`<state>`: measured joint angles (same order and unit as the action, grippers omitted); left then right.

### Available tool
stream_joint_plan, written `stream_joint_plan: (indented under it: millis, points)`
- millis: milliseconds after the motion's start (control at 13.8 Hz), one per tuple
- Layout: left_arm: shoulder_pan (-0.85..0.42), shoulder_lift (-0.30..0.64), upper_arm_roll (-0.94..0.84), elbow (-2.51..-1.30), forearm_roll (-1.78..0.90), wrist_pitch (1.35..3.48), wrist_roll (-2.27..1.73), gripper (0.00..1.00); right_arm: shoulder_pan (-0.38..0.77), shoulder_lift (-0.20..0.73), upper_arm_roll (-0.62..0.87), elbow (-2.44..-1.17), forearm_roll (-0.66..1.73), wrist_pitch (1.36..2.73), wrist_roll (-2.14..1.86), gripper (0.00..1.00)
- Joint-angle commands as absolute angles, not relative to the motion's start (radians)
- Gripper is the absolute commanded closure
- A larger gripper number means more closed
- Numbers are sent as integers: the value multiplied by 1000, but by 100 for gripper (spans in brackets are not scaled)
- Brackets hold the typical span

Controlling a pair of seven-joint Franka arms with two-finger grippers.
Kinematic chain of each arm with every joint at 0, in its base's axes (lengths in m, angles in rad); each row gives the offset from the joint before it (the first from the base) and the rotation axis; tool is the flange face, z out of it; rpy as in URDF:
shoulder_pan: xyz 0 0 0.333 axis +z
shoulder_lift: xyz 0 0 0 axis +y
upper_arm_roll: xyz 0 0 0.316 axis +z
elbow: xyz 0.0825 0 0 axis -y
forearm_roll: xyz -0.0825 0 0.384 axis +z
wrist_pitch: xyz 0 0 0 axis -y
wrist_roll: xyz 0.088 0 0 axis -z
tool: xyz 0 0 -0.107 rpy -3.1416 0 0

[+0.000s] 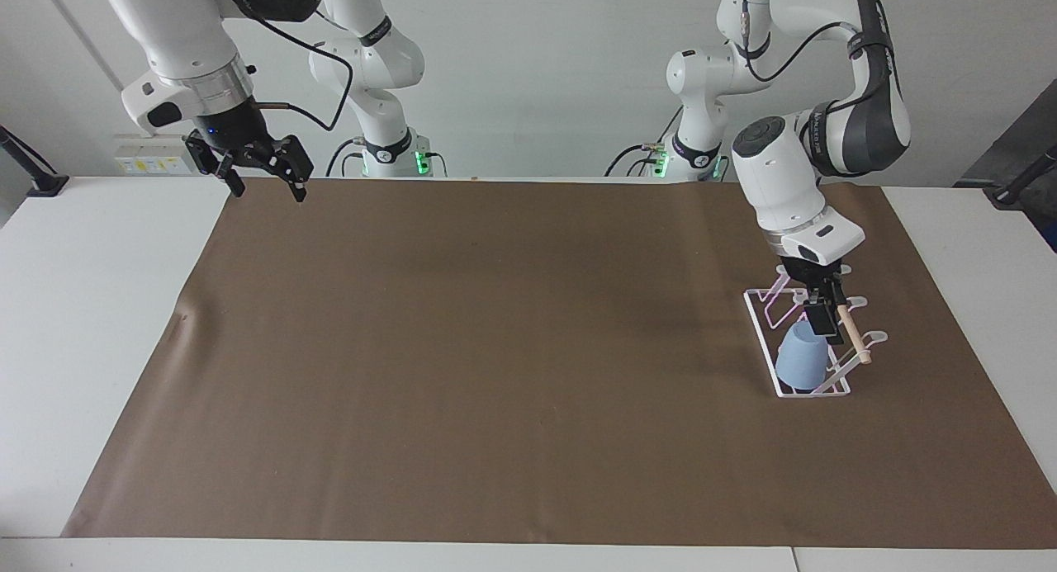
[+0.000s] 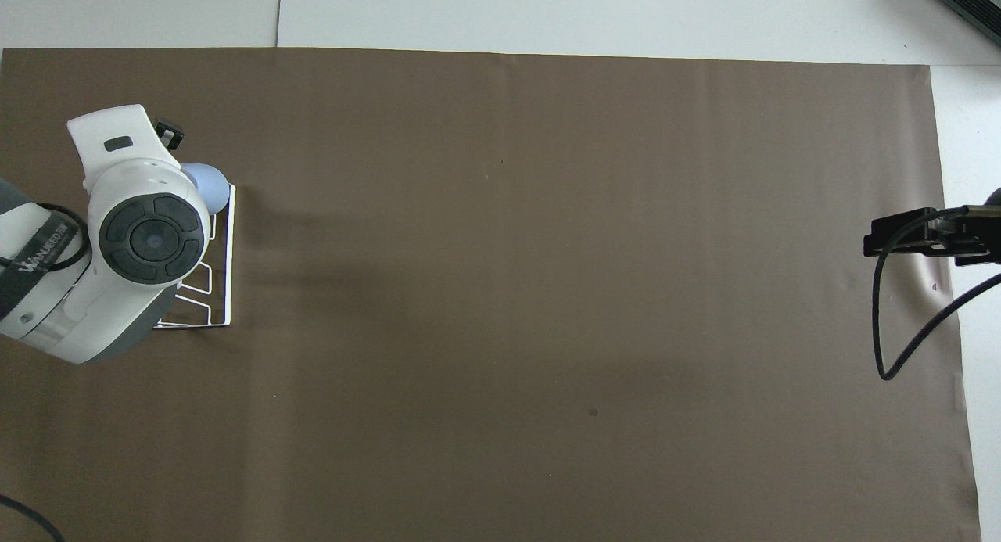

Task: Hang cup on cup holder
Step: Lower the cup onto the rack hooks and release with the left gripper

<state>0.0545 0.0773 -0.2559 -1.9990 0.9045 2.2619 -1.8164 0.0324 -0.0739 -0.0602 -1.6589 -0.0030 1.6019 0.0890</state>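
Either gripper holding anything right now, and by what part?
Nothing held. The cup sits upturned on the cup holder, apart from the left gripper above it. The right gripper waits open, empty.
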Motion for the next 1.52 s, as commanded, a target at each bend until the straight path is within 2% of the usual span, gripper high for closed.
stream_joint_plan:
  millis: [0,290,580,1088,1450]
  points:
    - [28,46,-253,-2011,917,2215,-1799,0,18,-97,-54,-1684,17,1594,107,0]
    - [28,17,-256,-2000,853,2215,-1767,0,6,-98,-54,-1684,17,1608,87,0]
    - [35,-14,-255,-1981,676,2214,-1551,0,17,-98,-51,-1683,-50,1612,77,0]
    - [41,-18,-241,-1864,264,2028,-816,0,14,-81,-46,-1647,-2,1571,86,0]
    - [28,-18,-108,-1732,28,1785,-260,0,18,-87,-46,-1661,-3,1586,87,0]
